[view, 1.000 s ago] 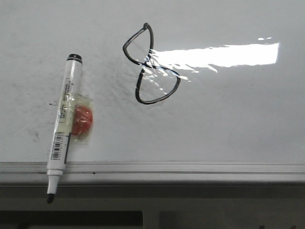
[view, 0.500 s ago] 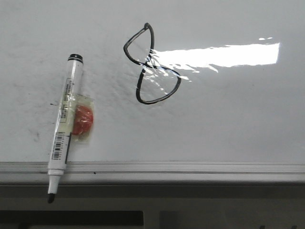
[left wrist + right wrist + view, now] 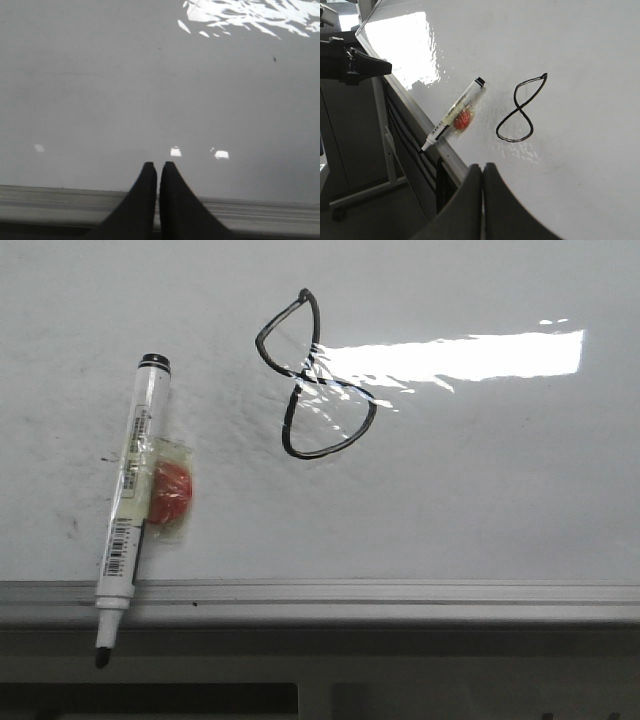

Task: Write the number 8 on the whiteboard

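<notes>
On the whiteboard point(image 3: 480, 500), slightly left of centre in the front view, you have the number 8 point(image 3: 316, 380) fully drawn: pointed upper loop, rounder lower loop, strokes crossing at the waist and closed. The writing step looks finished. An uncapped marker point(image 3: 132, 510) lies flat near the board's left side, tip overhanging the grey rim point(image 3: 400, 592), with a red lump taped to its barrel point(image 3: 170, 492), probably a grip aid. It is released, so ink cannot smear the figure. The left gripper point(image 3: 158, 170) shows its fingers pressed together and empty, hovering at the rim. The right gripper point(image 3: 482, 172) has its fingers likewise closed on nothing, held off the surface with the 8 point(image 3: 521, 110) and marker point(image 3: 454, 114) both in its view. You should verify both arms are parked.
</notes>
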`<state>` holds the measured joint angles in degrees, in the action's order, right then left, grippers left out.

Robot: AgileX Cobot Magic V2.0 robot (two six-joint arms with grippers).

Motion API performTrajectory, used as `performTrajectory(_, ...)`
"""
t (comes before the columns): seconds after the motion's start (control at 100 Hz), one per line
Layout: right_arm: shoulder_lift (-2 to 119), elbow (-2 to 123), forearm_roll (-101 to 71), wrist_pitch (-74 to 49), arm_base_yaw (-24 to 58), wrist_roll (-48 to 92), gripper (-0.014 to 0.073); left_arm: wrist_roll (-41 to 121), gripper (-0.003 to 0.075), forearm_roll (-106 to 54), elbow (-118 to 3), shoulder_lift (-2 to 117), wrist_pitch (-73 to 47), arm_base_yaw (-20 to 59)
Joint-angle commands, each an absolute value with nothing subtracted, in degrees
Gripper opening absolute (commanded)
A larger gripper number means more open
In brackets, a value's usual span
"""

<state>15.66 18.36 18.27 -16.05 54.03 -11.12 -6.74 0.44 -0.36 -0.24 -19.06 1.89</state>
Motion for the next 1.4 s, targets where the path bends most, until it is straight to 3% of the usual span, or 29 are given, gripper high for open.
performTrajectory(0.0,16.05,19.81,19.33,-11.85,54.12,-10.87,-0.0064,-6.86,-0.0020,-0.36,1.94,-1.86,-17.12,1.75)
performTrajectory(0.99,16.05,18.94,20.22,-11.82,52.83,-10.87,-0.0064,-6.86,-0.0020,-1.58,1.94,-1.86,-17.14,1.75)
performTrajectory(1.2,16.16,15.12,18.91,-3.19,44.16,-10.87,-0.0064,-6.86,-0.0020,-1.58,1.94,-1.86,-17.14,1.75)
performTrajectory(1.39,16.26,8.03,10.04,9.49,27.83,-9.87,-0.0064,-6.86,-0.0020,-1.58,1.94,-1.86,-17.14,1.75)
